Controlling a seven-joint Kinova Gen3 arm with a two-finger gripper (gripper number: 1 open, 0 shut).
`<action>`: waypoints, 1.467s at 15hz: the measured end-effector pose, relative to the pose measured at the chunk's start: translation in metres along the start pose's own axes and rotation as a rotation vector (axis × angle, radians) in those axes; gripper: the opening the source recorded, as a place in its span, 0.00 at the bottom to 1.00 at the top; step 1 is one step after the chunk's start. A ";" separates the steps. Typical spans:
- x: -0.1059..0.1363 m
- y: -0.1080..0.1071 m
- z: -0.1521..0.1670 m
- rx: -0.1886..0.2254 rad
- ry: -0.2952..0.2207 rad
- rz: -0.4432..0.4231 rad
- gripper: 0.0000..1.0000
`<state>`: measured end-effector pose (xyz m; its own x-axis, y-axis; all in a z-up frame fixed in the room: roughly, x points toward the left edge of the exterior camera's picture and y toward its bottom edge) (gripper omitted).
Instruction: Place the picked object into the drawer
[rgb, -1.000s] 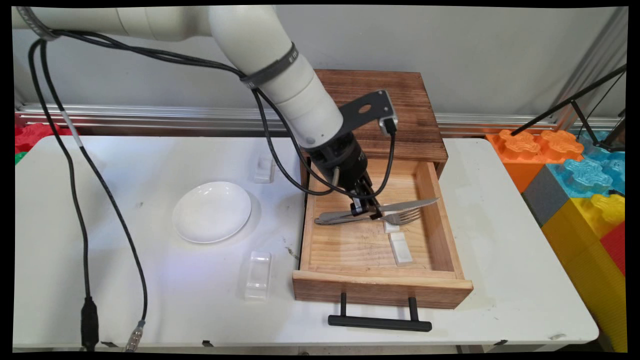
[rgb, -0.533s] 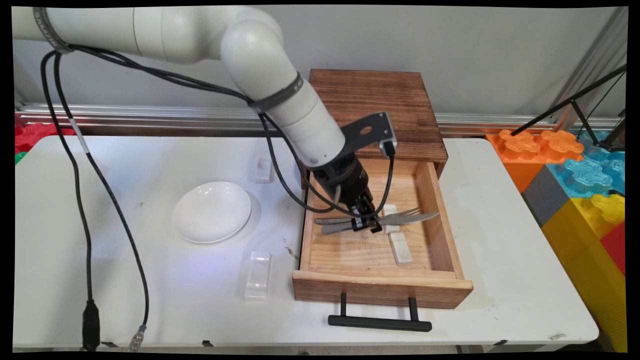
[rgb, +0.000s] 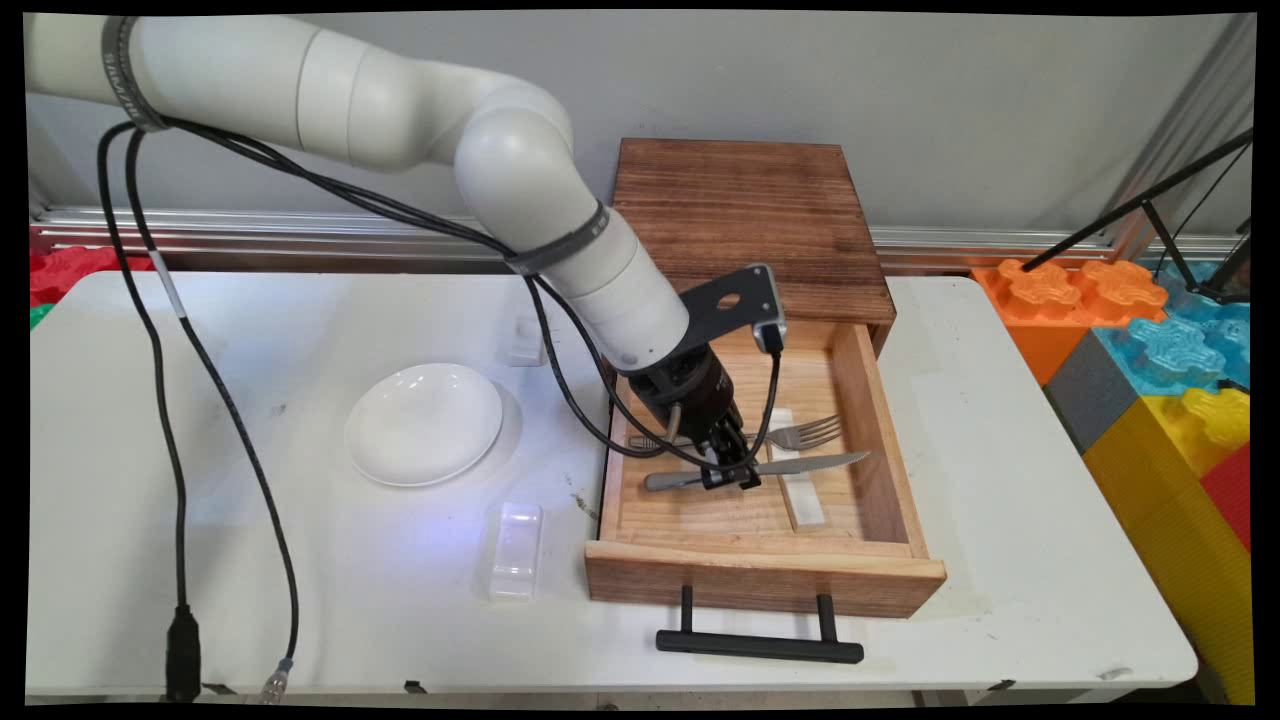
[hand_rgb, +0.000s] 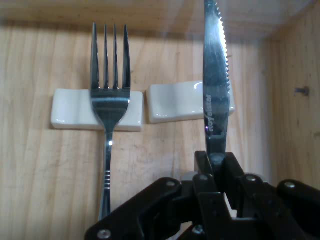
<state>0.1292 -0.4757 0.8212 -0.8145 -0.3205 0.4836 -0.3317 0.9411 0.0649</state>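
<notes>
The hand (rgb: 728, 475) is clamped on a serrated knife (rgb: 800, 467) by its handle, inside the open wooden drawer (rgb: 870, 420). The blade reaches forward from the fingers over a white rest (hand_rgb: 177, 102). Just beside the hand, a fork (hand_rgb: 108, 107) lies with its neck on a second white rest (hand_rgb: 72, 110).

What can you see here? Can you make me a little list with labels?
Gripper: black two-finger gripper, shut on the knife
Held: serrated steel table knife, blade over a white ceramic cutlery rest
Beside it: steel fork lying on another white rest
Where: open wooden drawer with a black handle
Table: round white plate, clear plastic rest
</notes>
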 end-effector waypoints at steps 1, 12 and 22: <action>-0.002 0.000 0.004 0.000 0.001 0.000 0.00; -0.011 -0.003 0.027 -0.004 0.010 -0.015 0.00; -0.017 -0.003 0.040 -0.017 0.005 -0.030 0.00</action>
<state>0.1254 -0.4774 0.7778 -0.8021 -0.3478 0.4854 -0.3476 0.9329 0.0941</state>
